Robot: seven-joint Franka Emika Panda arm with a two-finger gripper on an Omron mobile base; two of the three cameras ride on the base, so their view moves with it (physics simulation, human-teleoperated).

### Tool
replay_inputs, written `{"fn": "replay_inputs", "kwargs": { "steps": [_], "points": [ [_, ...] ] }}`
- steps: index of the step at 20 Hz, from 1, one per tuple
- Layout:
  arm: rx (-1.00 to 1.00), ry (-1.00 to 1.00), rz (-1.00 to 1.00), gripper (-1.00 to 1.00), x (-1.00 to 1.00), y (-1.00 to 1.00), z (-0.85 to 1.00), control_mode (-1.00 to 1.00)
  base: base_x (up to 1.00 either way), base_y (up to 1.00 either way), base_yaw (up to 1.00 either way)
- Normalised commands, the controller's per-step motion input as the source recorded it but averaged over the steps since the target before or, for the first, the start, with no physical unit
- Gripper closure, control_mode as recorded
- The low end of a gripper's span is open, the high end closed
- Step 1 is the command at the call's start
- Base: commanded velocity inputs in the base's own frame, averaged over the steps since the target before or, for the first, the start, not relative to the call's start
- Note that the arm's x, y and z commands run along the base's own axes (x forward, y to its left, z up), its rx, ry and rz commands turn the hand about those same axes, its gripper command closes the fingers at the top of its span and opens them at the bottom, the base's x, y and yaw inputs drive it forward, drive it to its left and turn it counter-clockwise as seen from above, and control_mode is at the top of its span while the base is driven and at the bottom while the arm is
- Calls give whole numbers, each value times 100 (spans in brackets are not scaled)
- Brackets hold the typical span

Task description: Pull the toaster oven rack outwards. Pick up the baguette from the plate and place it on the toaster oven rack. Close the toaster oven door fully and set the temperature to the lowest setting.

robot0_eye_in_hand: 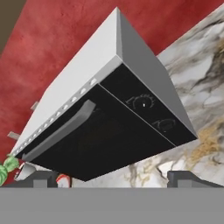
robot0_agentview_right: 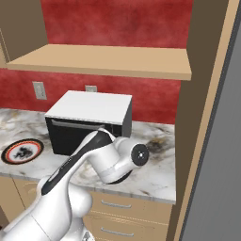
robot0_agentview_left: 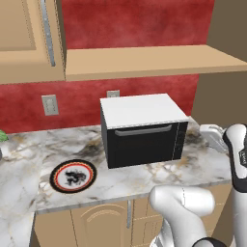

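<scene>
Black toaster oven [robot0_agentview_left: 143, 129] is seen on the marble counter [robot0_agentview_left: 29, 159] against the red wall, its door [robot0_eye_in_hand: 94, 142] shut. The plate [robot0_agentview_left: 73, 176] lies left of it, apart. The gripper [robot0_eye_in_hand: 113, 178] is held released, fingertips [robot0_eye_in_hand: 186, 178] spread, facing the door.

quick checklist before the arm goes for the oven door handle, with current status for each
1. Black rectangular toaster oven door shut, so it has to be opened first: ok.
2. Grey bar handle unobstructed and in the hand view: ok.
3. Two-finger gripper open, holding nothing: ok.
4. Gripper clear of the boxy black toaster oven, no contact: ok.
5. Round red-and-black-rimmed plate on the marble counter, left of the oven: ok.
6. Tan baguette on that plate: not ok, the plate looks bare.
</scene>
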Motion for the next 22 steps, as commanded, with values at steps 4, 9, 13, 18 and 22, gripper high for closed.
{"fn": "replay_inputs", "kwargs": {
  "steps": [4, 9, 13, 18, 22],
  "points": [
    [0, 0, 0, -100, 11, 9, -7, -100, 0, 0, 0],
    [0, 0, -1, -100, 17, 13, -2, -100, 0, 0, 0],
    [0, 0, -1, -100, 10, 0, -1, -100, 0, 0, 0],
    [1, 0, -1, -100, 13, 0, -9, -100, 0, 0, 0],
    [3, 0, -1, -100, 12, 0, -12, -100, 0, 0, 0]
  ]
}}
